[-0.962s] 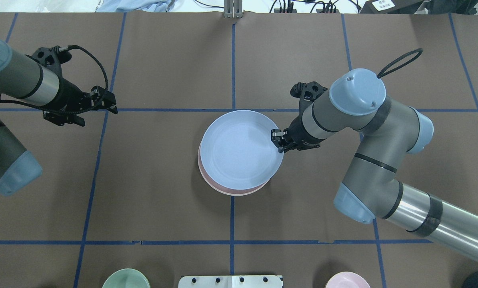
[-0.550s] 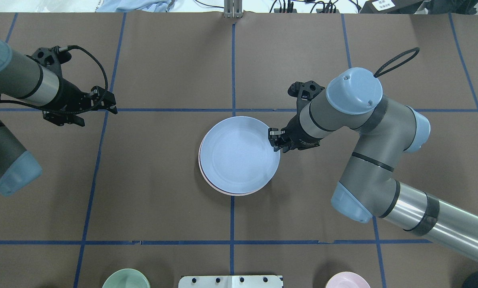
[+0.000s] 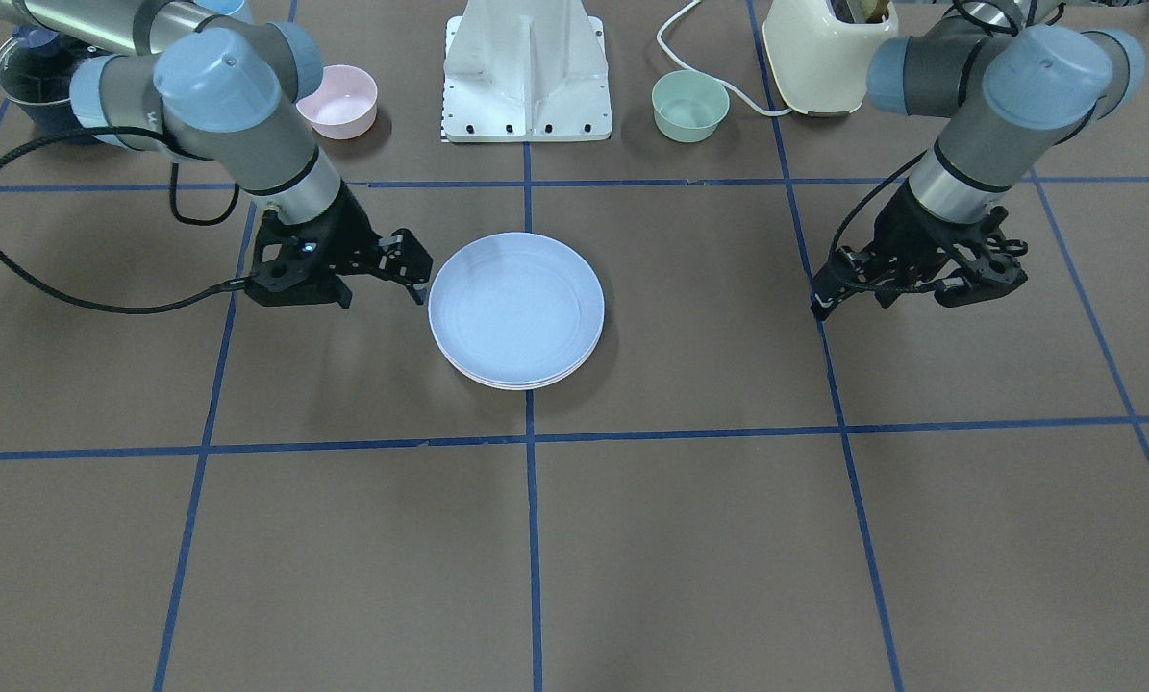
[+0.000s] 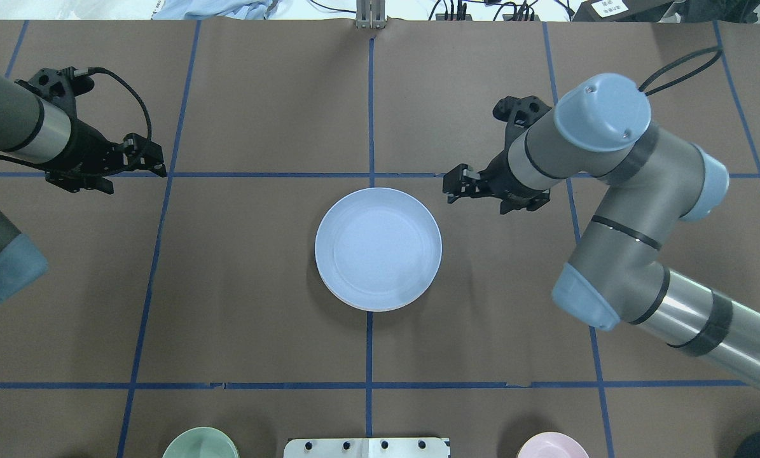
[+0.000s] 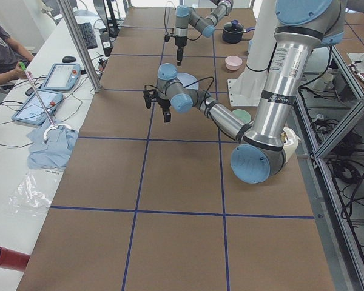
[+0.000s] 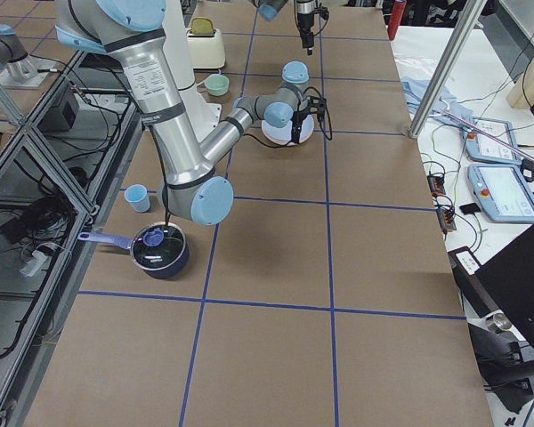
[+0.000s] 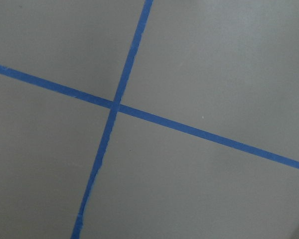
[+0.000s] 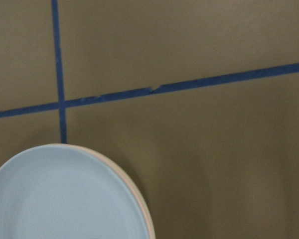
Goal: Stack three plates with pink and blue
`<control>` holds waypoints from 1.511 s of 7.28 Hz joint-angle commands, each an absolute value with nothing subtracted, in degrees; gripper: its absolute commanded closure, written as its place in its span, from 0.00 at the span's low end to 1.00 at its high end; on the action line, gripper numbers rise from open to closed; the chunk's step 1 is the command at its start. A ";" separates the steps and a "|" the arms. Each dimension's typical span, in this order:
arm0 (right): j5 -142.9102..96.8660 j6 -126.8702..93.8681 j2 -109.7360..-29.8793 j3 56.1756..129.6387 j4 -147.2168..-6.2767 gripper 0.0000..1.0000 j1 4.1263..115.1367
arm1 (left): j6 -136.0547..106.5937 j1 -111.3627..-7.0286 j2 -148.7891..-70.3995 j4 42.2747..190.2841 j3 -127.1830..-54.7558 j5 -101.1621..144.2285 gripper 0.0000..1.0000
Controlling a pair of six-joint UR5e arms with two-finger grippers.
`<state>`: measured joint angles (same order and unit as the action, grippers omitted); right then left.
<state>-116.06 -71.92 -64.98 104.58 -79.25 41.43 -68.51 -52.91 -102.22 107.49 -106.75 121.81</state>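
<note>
Front-facing view: the blue plate [image 3: 516, 306] tops the stack at mid-frame on the desk [image 3: 728, 538]. The right jaws, just left of it, are parted and empty.

Overhead: the left jaws at the far left are open and empty.

Right wrist: the pink plate [image 8: 147, 221] rim shows beneath, at the lower left.

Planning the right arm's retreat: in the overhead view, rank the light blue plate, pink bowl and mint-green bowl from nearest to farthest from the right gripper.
From the right gripper:
1. light blue plate, middle of the view, close by but apart.
2. pink bowl, bottom edge, robot's right side.
3. mint-green bowl, bottom edge, robot's left side.
</note>
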 commanded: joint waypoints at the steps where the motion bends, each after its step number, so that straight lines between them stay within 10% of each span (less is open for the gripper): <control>1: -115.49 -57.91 -69.76 110.19 -90.65 0.00 48.04 | -52.92 -58.51 -97.93 106.53 -107.23 123.12 0.00; 6: -125.57 -12.12 -88.57 110.31 -92.19 0.00 72.54 | -1.76 -81.76 -90.79 98.71 -102.52 123.57 0.00; 11: -131.31 2.81 -94.13 105.56 -91.94 0.00 84.28 | 0.27 -89.91 -90.71 102.54 -95.89 130.51 0.00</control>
